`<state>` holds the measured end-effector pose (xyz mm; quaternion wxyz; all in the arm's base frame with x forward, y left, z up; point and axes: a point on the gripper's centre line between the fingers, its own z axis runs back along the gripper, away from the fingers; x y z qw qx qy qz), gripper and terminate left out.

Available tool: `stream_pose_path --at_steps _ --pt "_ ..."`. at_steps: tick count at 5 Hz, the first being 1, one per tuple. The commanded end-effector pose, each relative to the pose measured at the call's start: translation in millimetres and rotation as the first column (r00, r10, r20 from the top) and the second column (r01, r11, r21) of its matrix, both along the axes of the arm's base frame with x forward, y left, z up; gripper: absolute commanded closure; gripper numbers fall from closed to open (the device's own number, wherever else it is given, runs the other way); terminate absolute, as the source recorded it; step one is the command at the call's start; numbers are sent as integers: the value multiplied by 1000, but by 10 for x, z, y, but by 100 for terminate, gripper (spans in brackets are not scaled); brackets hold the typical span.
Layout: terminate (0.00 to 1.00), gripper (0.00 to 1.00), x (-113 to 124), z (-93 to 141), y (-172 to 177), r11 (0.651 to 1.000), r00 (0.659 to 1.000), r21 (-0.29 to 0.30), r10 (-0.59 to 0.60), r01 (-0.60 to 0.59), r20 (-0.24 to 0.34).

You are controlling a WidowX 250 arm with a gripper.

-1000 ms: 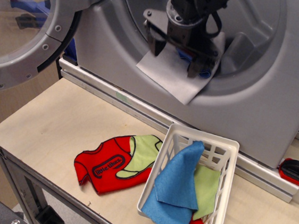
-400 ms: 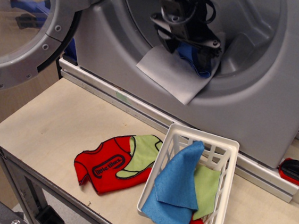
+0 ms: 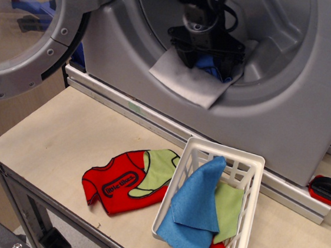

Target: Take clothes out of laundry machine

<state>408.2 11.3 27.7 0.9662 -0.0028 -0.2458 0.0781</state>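
Observation:
The silver-grey laundry machine fills the back, with its round door swung open to the left. My black gripper reaches down into the drum opening. Its fingers stand apart, straddling a small dark blue cloth and pressing on the pale grey-white sheet that hangs over the drum's rim. A bright blue cloth lies draped in the white basket.
The white slatted basket stands on the wooden table in front of the machine, with a green cloth in it. A red shirt with a green patch lies flat left of it. A red and black object sits at the right edge.
My gripper has gone deeper into the drum and lower onto the cloths. The grey-white sheet's hanging corner has shifted up and left a little.

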Motion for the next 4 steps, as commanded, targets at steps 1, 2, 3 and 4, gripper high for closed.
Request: stream_pose_path --at_steps 1,2,3,4 --pt "0 0 -100 -41 48 999 993 15 -32 33 -115" --pt "0 100 -119 -104 29 999 988 -18 -41 39 -150" --pt "0 100 -159 -115 -1 996 982 10 -83 86 -171" --pt "0 100 -151 -39 -11 994 974 25 -104 111 -199"
